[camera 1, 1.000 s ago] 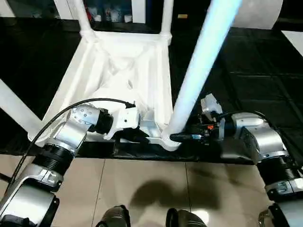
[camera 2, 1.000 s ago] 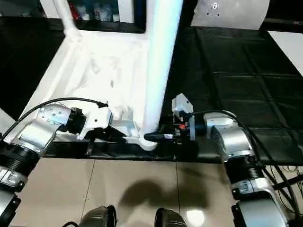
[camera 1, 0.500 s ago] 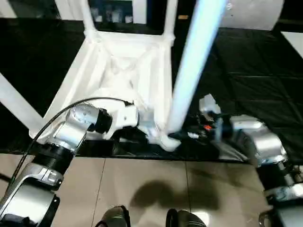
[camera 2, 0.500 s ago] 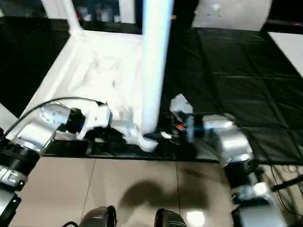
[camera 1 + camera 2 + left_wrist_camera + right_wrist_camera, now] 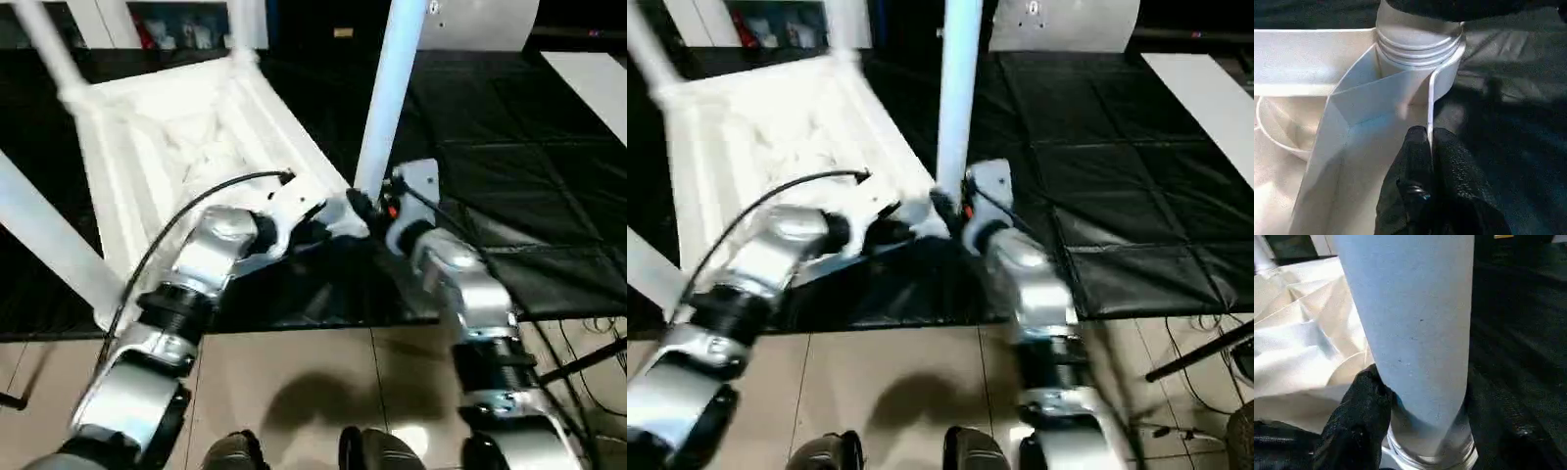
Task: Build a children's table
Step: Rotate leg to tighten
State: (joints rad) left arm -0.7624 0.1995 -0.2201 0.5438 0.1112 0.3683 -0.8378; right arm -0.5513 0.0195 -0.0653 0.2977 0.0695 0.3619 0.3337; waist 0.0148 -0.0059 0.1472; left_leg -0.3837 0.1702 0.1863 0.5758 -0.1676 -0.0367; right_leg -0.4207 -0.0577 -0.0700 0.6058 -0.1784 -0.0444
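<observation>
Two silver forearms reach out over the tan floor at the near edge, and past that everything sits on black mats; the table top lies upside down on them, ribbed underside up, turned at an angle to the robot.

Left gripper first; its two black fingers are clenched tight on the thin white side wall of the table top, right next to the nearest corner socket; one finger sits inside the wall, the other outside; in the head view that gripper sits just beside the socket corner.

Right gripper comes in from the other side; one black finger presses against the bottom of the standing leg, just above the ribbed ring where it meets the socket; the other finger is on the opposite side of the tube, and the grip looks wrapped around the leg, half spread to fit it.

That leg stands about upright out of the near corner and runs off the top of the frame; it has a bluish tint.

Further back, another leg rises from the far left corner, one from the far corner, and a fourth slants across the left side; beyond all that there's a white panel and some blurry shelves I can't make out.
</observation>
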